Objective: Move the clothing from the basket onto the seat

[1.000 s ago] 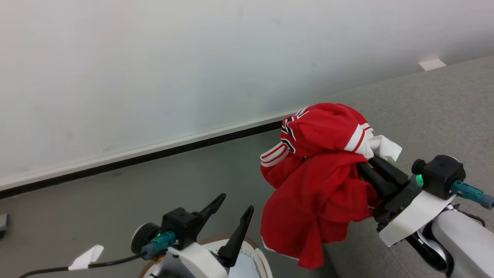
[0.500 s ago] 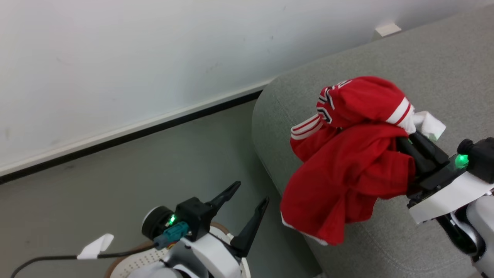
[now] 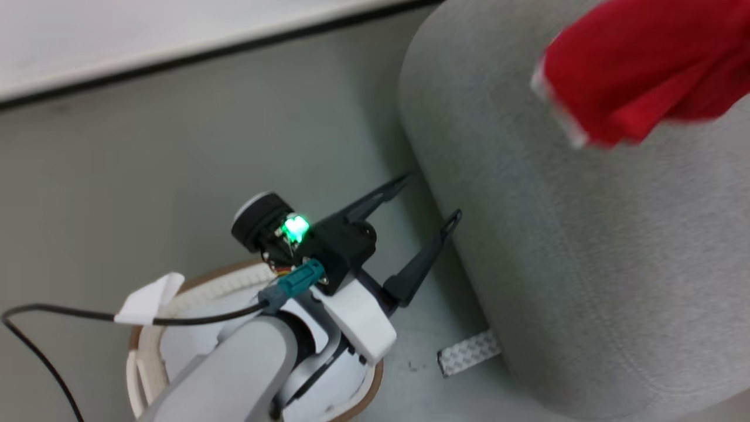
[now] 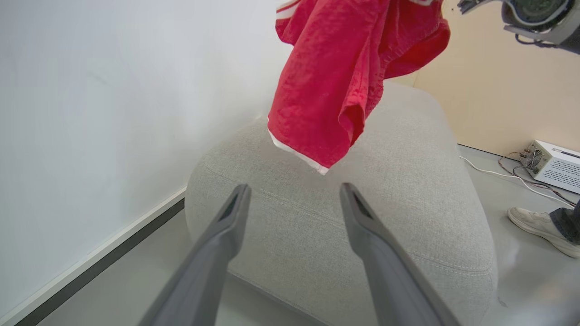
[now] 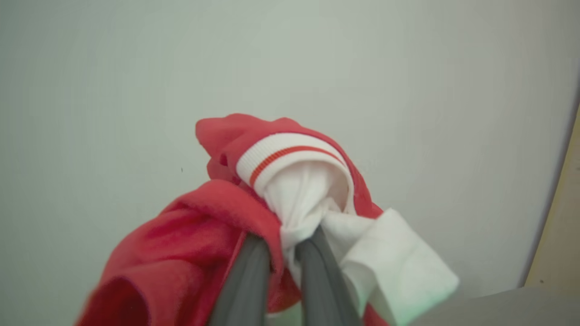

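Light grey seat (image 3: 586, 264): coarse woven upholstery with rounded edges. It runs lengthwise away from the left wrist camera, with a white wall on one side and floor on the other.
Red clothing (image 4: 331, 90): off the basket and in the air over the seat's top, hanging from the right arm. Its long axis is close to vertical. The bunched end is at the top and the white-trimmed hem is lowest, pointing down at the cushion. It looks clear of the fabric below.
Clothing's markings: in the right wrist view, a white ribbed band with one red stripe and a white lining bunched at the grip.
Cream basket (image 3: 193, 285): on the floor just beside the seat's end and under the left arm, with a perforated wall and brown rim.
Left gripper (image 4: 294, 188): fingers spread wide with nothing between them, pointing at the seat's near end, below the hanging hem.
Right gripper (image 5: 283, 253): clenched on the clothing, with red and white folds pinched between the two fingers.
White vented box (image 4: 550, 165): on the floor past the seat, with cables attached. Any label is too small to read.
Shoe (image 4: 537, 228): a person's pale shoe, on the floor near that box.
Tape strip (image 3: 469, 353): patterned grey, flat on the floor at the seat's base.
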`<state>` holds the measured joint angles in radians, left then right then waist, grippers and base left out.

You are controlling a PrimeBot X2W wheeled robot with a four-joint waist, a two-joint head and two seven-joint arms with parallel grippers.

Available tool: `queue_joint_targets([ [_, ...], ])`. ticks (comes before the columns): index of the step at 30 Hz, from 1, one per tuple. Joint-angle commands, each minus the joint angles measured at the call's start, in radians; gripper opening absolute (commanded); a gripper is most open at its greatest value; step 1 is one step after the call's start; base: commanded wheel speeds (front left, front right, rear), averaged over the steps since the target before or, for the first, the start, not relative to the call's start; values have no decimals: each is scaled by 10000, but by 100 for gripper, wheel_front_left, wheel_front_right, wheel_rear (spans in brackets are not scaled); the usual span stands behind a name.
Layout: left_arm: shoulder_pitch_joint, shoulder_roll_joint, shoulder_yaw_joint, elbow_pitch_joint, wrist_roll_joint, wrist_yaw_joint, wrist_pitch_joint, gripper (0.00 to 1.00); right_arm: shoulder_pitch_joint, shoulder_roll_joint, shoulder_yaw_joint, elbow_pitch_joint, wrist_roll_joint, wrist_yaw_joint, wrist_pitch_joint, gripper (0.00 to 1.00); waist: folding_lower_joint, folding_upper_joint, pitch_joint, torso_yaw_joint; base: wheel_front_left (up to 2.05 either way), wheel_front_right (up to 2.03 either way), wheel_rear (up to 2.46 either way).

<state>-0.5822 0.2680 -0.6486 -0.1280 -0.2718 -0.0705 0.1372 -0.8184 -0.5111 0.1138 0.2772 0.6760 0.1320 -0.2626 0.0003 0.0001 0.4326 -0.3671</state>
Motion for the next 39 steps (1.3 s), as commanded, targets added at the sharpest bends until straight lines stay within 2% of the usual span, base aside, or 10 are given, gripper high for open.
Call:
queue_joint_targets([
  [1, -282, 63, 15, 49, 144, -35, 5, 100, -481, -142, -509, 213, -268, -23, -32, 0, -3, -1, 1238, 639, 0, 0, 0],
  [8, -1006, 75, -216, 28, 399, -196, -18, 100, -2282, -916, -2592, 2301, -1119, -25, 34, 0, -3, -1, 2497, 1196, 0, 0, 0],
  [11, -1207, 101, -301, 30, 495, -232, -47, 100, -2701, -966, -3223, 3469, -1636, -25, 45, 0, -3, -1, 2947, 1368, 0, 0, 0],
  [18, -1224, 185, -391, 142, 539, -159, -176, 100, -3046, 55, -4653, 5887, -2789, -25, -23, 0, -3, -1, 3553, 1641, 0, 0, 0],
  [24, -1159, 197, -377, 374, 598, -14, -338, 100, -2738, 975, -5811, 5782, -3651, -25, -27, 0, -3, -1, 3616, 1725, 0, 0, 0],
  [25, -1145, 204, -320, 412, 572, 27, -361, 100, -2667, 1178, -5888, 5605, -3863, -25, -28, 13, -3, -1, 3594, 1706, 0, 0, 0],
  [26, -1150, 260, -286, 455, 612, 84, -411, 100, -2584, 1362, -5931, 5471, -4083, -23, -27, 44, -3, -1, 3554, 1677, 0, 0, 0],
  [27, -1152, 297, -263, 512, 635, 86, -464, 100, -2510, 1522, -5921, 5419, -4278, -25, -26, 100, -3, -1, 3492, 1648, 0, 0, 0],
  [32, -878, 375, 36, 843, 448, 409, -867, 100, -1961, 2089, -5681, 4452, -5009, -25, -17, 100, -3, -1, 2834, 1489, 0, 0, 0],
  [39, -208, 472, 651, 1460, 164, 1054, -1726, 100, -269, 2829, -4597, 2047, -5265, -25, -18, 100, -3, -1, 1583, 1477, 0, 0, 0],
])
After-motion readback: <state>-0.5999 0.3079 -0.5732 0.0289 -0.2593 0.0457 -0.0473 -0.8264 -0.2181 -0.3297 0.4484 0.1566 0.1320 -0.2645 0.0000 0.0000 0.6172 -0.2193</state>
